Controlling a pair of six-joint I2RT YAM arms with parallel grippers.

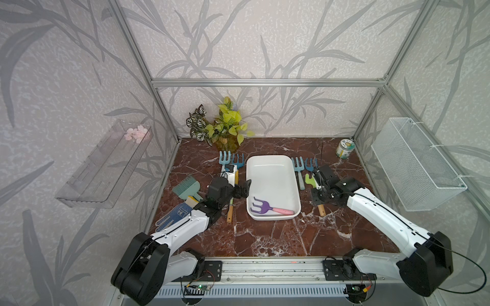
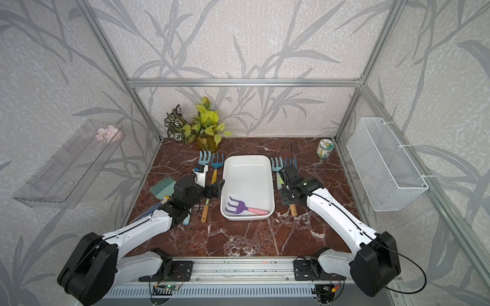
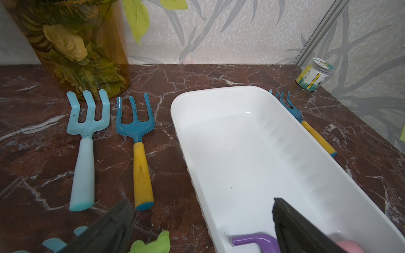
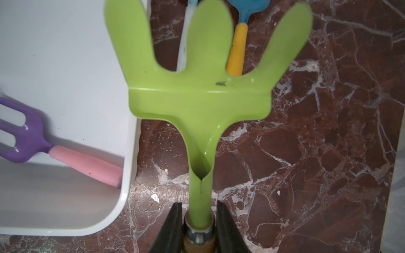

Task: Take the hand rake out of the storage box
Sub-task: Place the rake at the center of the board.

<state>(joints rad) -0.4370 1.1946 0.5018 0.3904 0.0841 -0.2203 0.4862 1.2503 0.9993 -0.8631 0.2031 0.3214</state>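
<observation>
The left claw (image 1: 245,188) stands wide open across the left rim of the storage box (image 1: 271,157), one finger (image 3: 293,221) over the inside and close to the hand rake (image 1: 271,209), the other (image 3: 111,223) out over the table (image 1: 265,238). The hand rake, purple with a pink handle, lies flat inside the box at its near end, handle toward the right wall. The right claw (image 4: 199,210) is closed narrow on the metal collar of a green rake (image 4: 197,98), just beside the right side of the box. A pale blue rake (image 3: 84,140) and a dark blue rake (image 3: 138,140) with a yellow handle lie side by side on the table left of the box, and two more blue rakes (image 1: 298,164) lie to its right. Behind them a vase of leaves (image 1: 225,127) stands at the back wall, and a small jar (image 1: 344,149) sits in the far right corner.
</observation>
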